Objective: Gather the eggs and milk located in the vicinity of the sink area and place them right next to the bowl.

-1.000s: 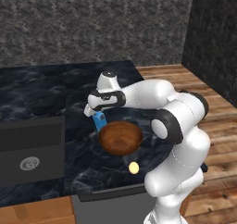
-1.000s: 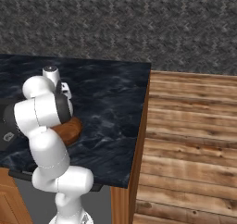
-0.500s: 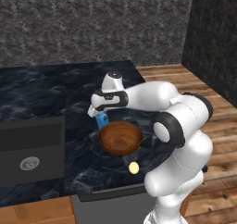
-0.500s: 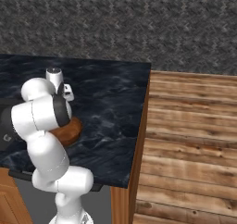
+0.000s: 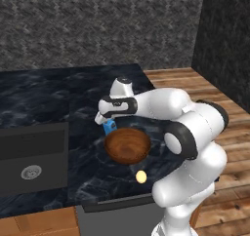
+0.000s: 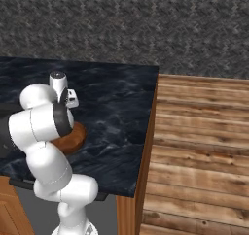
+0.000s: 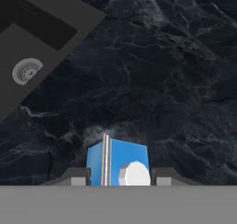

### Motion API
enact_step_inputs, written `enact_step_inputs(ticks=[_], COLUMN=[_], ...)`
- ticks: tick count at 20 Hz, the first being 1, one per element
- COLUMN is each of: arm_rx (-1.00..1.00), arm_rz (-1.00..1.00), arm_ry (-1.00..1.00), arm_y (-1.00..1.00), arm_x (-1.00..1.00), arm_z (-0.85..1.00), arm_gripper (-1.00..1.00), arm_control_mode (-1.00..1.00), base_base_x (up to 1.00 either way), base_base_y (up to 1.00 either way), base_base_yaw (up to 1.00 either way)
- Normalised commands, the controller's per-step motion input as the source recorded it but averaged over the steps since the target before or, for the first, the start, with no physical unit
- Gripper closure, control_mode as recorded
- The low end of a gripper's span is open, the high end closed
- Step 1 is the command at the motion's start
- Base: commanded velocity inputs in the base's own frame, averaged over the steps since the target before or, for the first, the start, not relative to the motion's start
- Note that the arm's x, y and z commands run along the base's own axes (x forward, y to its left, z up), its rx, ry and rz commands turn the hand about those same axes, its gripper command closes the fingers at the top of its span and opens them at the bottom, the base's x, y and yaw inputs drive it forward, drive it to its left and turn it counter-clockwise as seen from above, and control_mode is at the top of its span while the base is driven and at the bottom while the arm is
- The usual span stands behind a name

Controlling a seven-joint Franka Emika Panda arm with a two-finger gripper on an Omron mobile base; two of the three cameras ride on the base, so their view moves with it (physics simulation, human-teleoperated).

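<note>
From my station, nearest first: the egg [image 5: 141, 176] lies on the bench [image 5: 44, 98] just before the bowl [image 5: 128, 145] — fragile, likely to roll. Beyond the bowl, my pincer [image 7: 119, 177] is clamped on the milk [image 7: 118, 164], gripped at its side walls — light, stiff, probably crushable if squeezed. Farthest, the sink [image 7: 28, 47].

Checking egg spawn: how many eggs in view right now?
1. The egg lies on the dark counter near its front edge, just in front of the wooden bowl, apart from it. The arm could be hiding others behind it.
</note>
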Motion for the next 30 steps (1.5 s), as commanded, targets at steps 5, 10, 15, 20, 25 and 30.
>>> enact_step_inputs(ticks=[5,10,15,20,25,30], arm_rx=[0.00,0.00,0.00,0.00,0.04,0.06], arm_rz=[0.00,0.00,0.00,0.00,0.00,0.00], arm_ry=[-0.02,-0.01,-0.03,-0.08,-0.06,-0.13], arm_y=[-0.08,-0.07,-0.08,-0.13,-0.22,-0.09], arm_x=[-0.16,-0.12,-0.09,-0.10,-0.04,-0.01], arm_z=[0.00,0.00,0.00,0.00,0.00,0.18], arm_gripper=[1.00,-1.00,-1.00,-1.00,-1.00,-1.00], arm_control_mode=[-1.00,-1.00,-1.00,-1.00,-1.00,-1.00], base_base_x=[0.00,0.00,0.00,0.00,0.00,0.00], base_base_y=[0.00,0.00,0.00,0.00,0.00,0.00], base_base_yaw=[0.00,0.00,0.00,0.00,0.00,0.00])
